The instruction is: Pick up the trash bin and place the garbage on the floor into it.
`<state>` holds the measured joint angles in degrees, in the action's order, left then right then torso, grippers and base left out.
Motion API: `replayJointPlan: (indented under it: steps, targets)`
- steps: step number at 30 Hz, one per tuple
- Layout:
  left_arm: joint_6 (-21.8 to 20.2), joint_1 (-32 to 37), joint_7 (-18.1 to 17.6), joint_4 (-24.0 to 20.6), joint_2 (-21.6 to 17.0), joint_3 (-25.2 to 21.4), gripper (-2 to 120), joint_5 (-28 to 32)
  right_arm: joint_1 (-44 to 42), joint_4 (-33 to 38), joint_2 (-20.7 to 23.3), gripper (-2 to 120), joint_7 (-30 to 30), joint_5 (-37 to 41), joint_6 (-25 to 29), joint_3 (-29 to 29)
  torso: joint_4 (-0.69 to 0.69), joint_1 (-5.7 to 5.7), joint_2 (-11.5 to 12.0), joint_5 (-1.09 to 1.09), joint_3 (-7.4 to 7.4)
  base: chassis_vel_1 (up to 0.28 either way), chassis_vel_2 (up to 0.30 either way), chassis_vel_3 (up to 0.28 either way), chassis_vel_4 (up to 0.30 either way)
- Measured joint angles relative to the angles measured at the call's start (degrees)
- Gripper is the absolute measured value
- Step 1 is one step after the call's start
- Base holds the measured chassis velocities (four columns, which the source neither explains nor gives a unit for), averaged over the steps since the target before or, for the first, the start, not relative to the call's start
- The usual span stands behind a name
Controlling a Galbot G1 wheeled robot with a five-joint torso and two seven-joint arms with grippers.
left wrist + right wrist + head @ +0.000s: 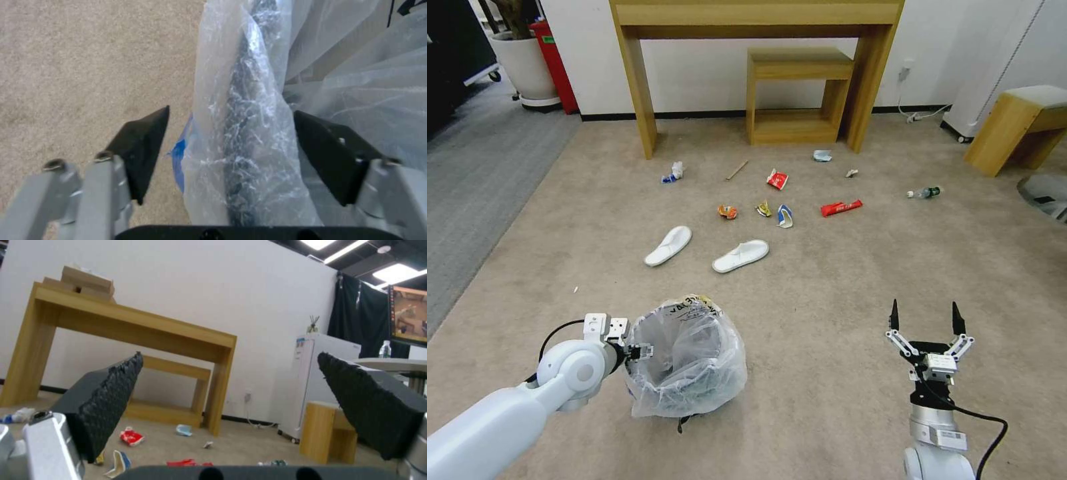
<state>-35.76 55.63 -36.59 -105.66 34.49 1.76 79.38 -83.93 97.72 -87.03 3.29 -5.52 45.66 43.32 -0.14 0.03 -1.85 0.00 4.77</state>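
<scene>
Two white slippers lie side by side on the beige floor, w/ approx. ten bits of litter beyond: red wrappers, an orange wad, tissue, a wooden stick, one clear bottle. One trash bin, bag-lined, stands nearest the robot; nothing visible inside. Left hand spread open astride the bin's rim, fingers either side, not clamped. Right hand open, empty, above bare carpet.
</scene>
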Motion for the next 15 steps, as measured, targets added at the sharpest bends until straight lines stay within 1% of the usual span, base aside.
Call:
replayJointPlan:
  steps: [1,4,5,7,8,9,11,12,13,15]
  targets:
    - [0.0,0.0,0.0,0.0,0.0,0.0,71,0.0,0.0,0.0,0.0,100,0.0,0.0,0.0,0.0,0.0,0.0,0.0,0.0,0.0,0.0,0.0,0.0,0.0]
    - [-0.3,0.6,1.2,-0.5,-0.7,0.0,58,0.0,0.3,-0.6,-0.1,100,0.0,0.0,0.0,-0.2,0.0,0.0,0.0,0.01,0.0,0.0,0.0,0.0,0.0]
    - [-0.3,0.6,1.2,-0.5,-0.7,0.0,58,0.0,0.3,-0.6,-0.1,100,0.0,0.0,0.0,-0.2,0.0,0.0,0.0,0.01,0.0,0.0,0.0,0.0,0.0]
    - [-0.4,1.2,2.0,-1.0,-1.1,-0.3,46,-0.1,0.5,-0.8,-0.2,100,0.0,0.0,0.0,-0.3,0.0,0.0,0.0,0.0,0.0,0.0,0.0,0.0,0.0]
    - [-0.4,1.2,2.0,-1.0,-1.1,-0.3,46,-0.1,0.5,-0.8,-0.2,100,0.0,0.0,0.0,-0.3,0.0,0.0,0.0,0.0,0.0,0.0,0.0,0.0,0.0]
    - [-0.4,1.5,2.1,-1.2,-1.3,-0.4,42,-0.3,0.5,-0.8,-0.2,100,0.0,0.0,0.0,-0.3,0.0,0.0,0.0,0.0,0.0,0.0,0.0,0.0,0.0]
    - [-0.4,2.2,2.7,-1.9,-1.9,-0.7,32,-0.7,0.6,-0.9,0.1,100,0.1,0.2,0.0,-0.3,0.01,0.0,0.0,-0.01,0.0,0.0,0.0,0.0,0.0]
    - [-0.4,2.2,2.7,-1.9,-1.9,-0.7,32,-0.7,0.6,-0.9,0.1,100,0.1,0.2,0.0,-0.3,0.01,0.0,0.0,-0.01,0.0,0.0,0.0,0.0,0.0]
    - [-0.4,2.5,3.1,-2.2,-2.1,-0.9,29,-0.9,0.6,-0.9,0.2,100,0.1,0.3,0.0,-0.2,0.01,0.0,0.0,-0.01,0.0,0.0,0.0,0.0,0.0]
    - [-0.1,2.7,3.8,-2.7,-2.5,-1.3,18,-1.1,0.7,-0.9,0.2,100,0.2,0.6,0.0,-0.1,0.01,0.0,0.0,0.0,0.0,0.0,0.0,0.0,0.0]
